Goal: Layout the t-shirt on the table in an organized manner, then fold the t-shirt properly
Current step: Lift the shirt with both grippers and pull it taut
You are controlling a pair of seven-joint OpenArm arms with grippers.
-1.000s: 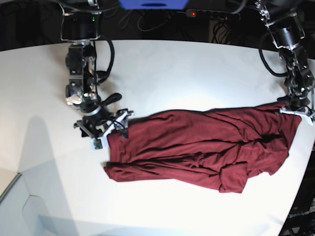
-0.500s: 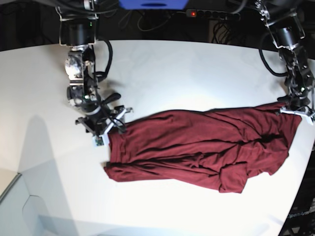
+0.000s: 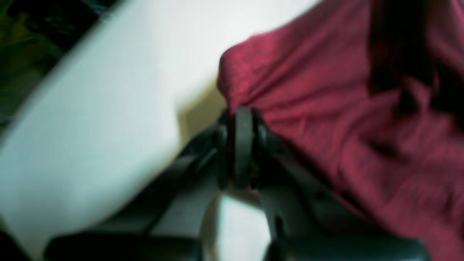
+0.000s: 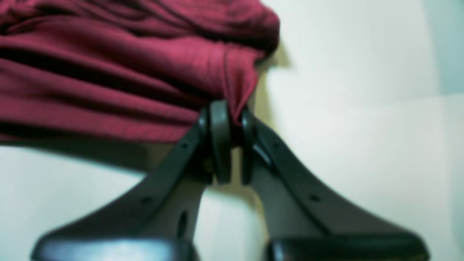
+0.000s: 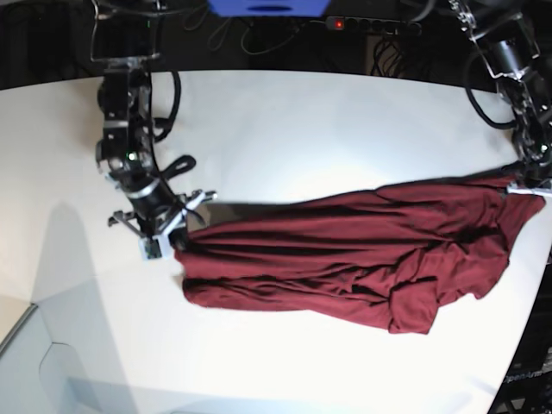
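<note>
- here, the t-shirt point(image 5: 345, 259) lies stretched across the table point(image 5: 285, 129) in the base view, running from that view's left-centre to its right edge, wrinkled and bunched, with deep folds along its length.
- the right gripper point(image 4: 226, 119) is pressed together on a corner of the t-shirt point(image 4: 127, 72); in the right wrist view a tuft of maroon cloth is caught between the dark fingers point(image 4: 219, 130), and the fabric fans out from that pinch.
- in the base view this right gripper point(image 5: 172, 235) sits at the cloth's left end, raised above the table, with a taut ridge of fabric leading away from it.
- the left gripper point(image 3: 241, 141) is likewise pinched shut on the t-shirt point(image 3: 344, 108); the left wrist view, though blurred, shows cloth gathered at the closed fingertips point(image 3: 243, 145), beside the white table point(image 3: 108, 108).
- in the base view the left gripper point(image 5: 528, 183) holds the opposite corner near the table's right edge, where the fabric is drawn up into a point.
- the lower hem of the shirt sags in loose folds toward the near side, one lump of cloth jutting out at the lower right.
</note>
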